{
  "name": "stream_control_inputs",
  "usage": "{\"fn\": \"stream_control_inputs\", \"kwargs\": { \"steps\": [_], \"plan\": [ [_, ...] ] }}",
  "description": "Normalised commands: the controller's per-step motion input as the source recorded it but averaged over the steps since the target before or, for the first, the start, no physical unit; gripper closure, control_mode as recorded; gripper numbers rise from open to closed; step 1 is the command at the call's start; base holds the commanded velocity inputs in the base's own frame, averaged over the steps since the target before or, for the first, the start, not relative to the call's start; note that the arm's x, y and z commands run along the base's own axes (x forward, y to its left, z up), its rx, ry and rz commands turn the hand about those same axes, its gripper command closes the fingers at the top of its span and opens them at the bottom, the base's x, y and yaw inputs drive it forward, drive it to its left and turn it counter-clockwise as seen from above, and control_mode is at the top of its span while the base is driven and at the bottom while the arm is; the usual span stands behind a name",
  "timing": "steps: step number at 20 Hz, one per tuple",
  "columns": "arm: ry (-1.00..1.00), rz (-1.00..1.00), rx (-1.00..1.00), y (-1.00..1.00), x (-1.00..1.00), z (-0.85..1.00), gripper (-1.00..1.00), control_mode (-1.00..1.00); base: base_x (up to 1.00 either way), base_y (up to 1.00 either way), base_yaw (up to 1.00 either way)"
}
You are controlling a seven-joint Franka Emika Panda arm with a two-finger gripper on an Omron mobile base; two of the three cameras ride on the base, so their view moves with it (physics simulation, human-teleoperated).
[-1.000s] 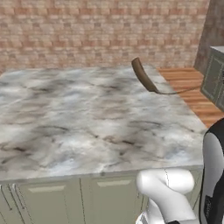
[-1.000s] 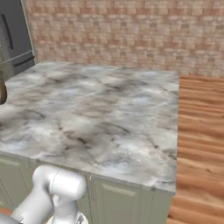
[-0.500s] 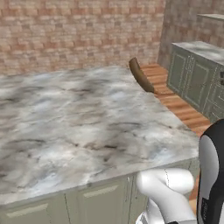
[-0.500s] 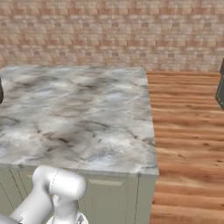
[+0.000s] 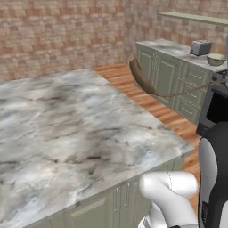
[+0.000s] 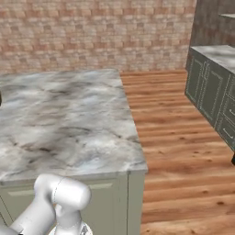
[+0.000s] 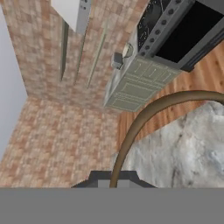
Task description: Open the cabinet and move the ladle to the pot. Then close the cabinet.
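Clamping the ladle [image 7: 131, 131] by its thin curved handle, the gripper [image 7: 114, 183] has its jaws together on it. In the left base view the ladle [image 5: 139, 77] hangs in the air past the far corner of the marble island [image 5: 67, 129], its brown scoop above the wood floor [image 6: 179, 133].

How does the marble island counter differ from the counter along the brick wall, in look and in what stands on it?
The island counter lies close and wide, its marble top bare. The wall counter is far and narrow, and carries a toaster and a pale bowl. The ladle hangs in the air between them. Both have grey marble tops over sage-green cabinets.
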Motion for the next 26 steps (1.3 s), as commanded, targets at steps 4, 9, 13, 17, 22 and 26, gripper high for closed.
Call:
{"fn": "stream_control_inputs", "kwargs": {
  "steps": [4, 9, 13, 17, 22, 26],
  "plan": [
    [0.00, 0.00, 0.00, 0.00, 0.00, 0.00, 1.00, 1.00, 0.09, 0.00, 0.00],
    [0.00, 0.00, 0.00, 0.00, 0.00, 0.00, 1.00, 1.00, 0.49, -0.80, -0.26],
    [0.00, 0.00, 0.00, 0.00, 0.00, 0.00, 1.00, 1.00, 0.64, -1.00, -0.16],
    [0.00, 0.00, 0.00, 0.00, 0.00, 0.00, 1.00, 1.00, 0.68, -1.00, -0.01],
    [0.00, 0.00, 0.00, 0.00, 0.00, 0.00, 1.00, 1.00, 0.99, -0.66, -0.01],
    [0.00, 0.00, 0.00, 0.00, 0.00, 0.00, 1.00, 1.00, 0.97, -0.92, -0.13]
  ]
}}
